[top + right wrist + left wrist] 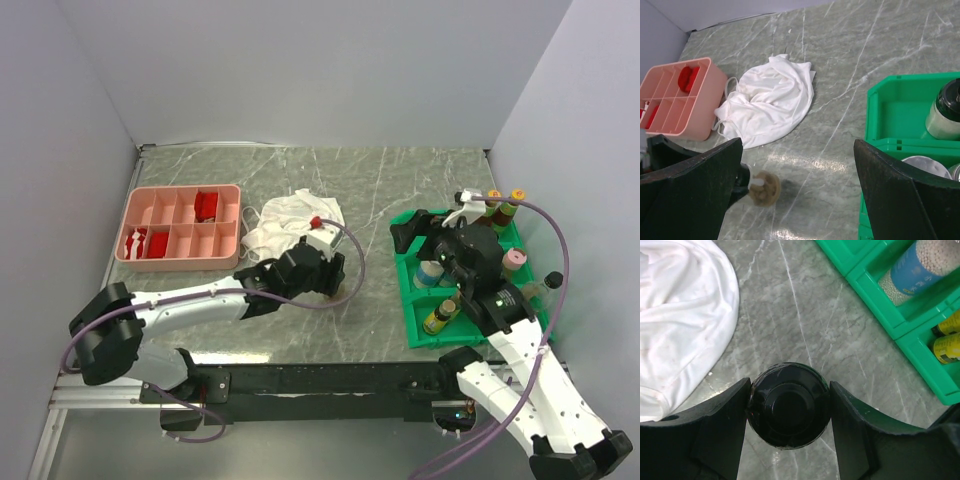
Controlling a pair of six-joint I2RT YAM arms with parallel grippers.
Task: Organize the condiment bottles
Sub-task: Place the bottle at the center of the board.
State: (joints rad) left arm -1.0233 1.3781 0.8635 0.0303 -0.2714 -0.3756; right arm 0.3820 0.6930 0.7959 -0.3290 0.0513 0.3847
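From above, found the left pincer (332, 274) stretched out low over the middle of the grey marble table (380, 180). Noted the white cloth (295, 218) just beyond it and the pink tray (180, 225) further off to its left. Could not tell from this height what sat between its fingers. Found the right pincer (412, 230) over the green tray (420, 335). Counted condiment bottles in the compartments behind it and to its sides, among them a yellow-labelled bottle (440, 318), a pink-capped jar (513, 260) and amber bottles (495, 208) at the far corner.

Through the left wrist camera, saw the left pincer clenched on a black-capped bottle (789, 412), viewed cap-end on, both fingers (715, 440) pressed against its sides over bare marble. Placed the cloth ahead to the left and the green tray ahead to the right, with a blue-labelled bottle (917, 267) of pale grains lying in one compartment.

Through the right wrist camera, saw the right pincer released, its fingers (690, 190) spread wide around nothing but marble. Placed the cloth ahead, the pink tray far left, and the green tray close on the right, holding a dark-capped jar (945, 110).
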